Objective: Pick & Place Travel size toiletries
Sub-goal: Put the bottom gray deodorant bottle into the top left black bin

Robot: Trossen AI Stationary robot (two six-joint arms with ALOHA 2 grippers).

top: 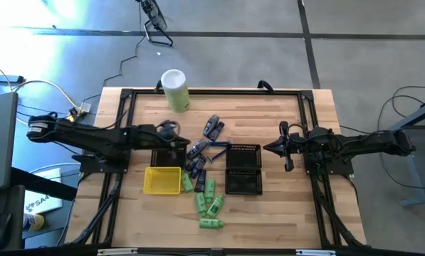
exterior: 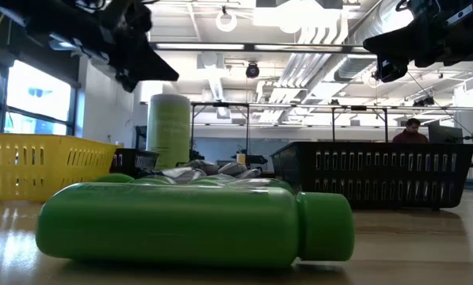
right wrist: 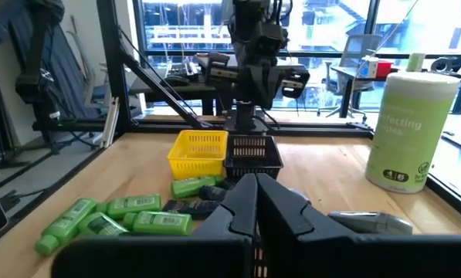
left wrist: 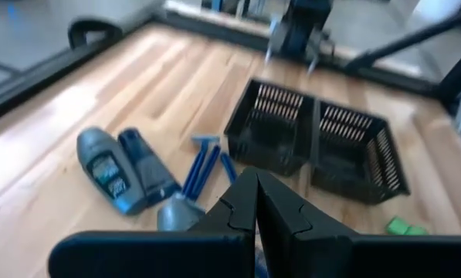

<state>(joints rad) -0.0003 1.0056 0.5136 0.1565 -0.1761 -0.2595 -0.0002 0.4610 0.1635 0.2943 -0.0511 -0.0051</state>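
**Q:** What sits on the counter (top: 283, 206), from left to right?

**A:** My left gripper (top: 186, 144) hangs over the middle-left of the wooden counter, jaws pressed together and holding nothing. Just beneath and beside it is a yellow tray (top: 162, 180), with a black mesh basket (top: 168, 156) touching its far edge. Behind them, near the counter's far rim, a tall pale-green canister (top: 175, 89) stands upright.

**Q:** And the toiletries?

**A:** They lie loose in the centre. The dark grey and bluish tubes (top: 212, 128) and a few blue razors (top: 213, 148) are scattered between the canister and the trays. The green bottles (top: 208, 206) lie on their sides in a cluster just right of the yellow tray, toward the near edge. None is in any container.

**Q:** What is further right?

**A:** Two more black baskets (top: 243, 169) sit touching each other. Beyond them my right gripper (top: 268, 148) hovers, jaws also closed tight and gripping nothing, well apart from the toiletries.
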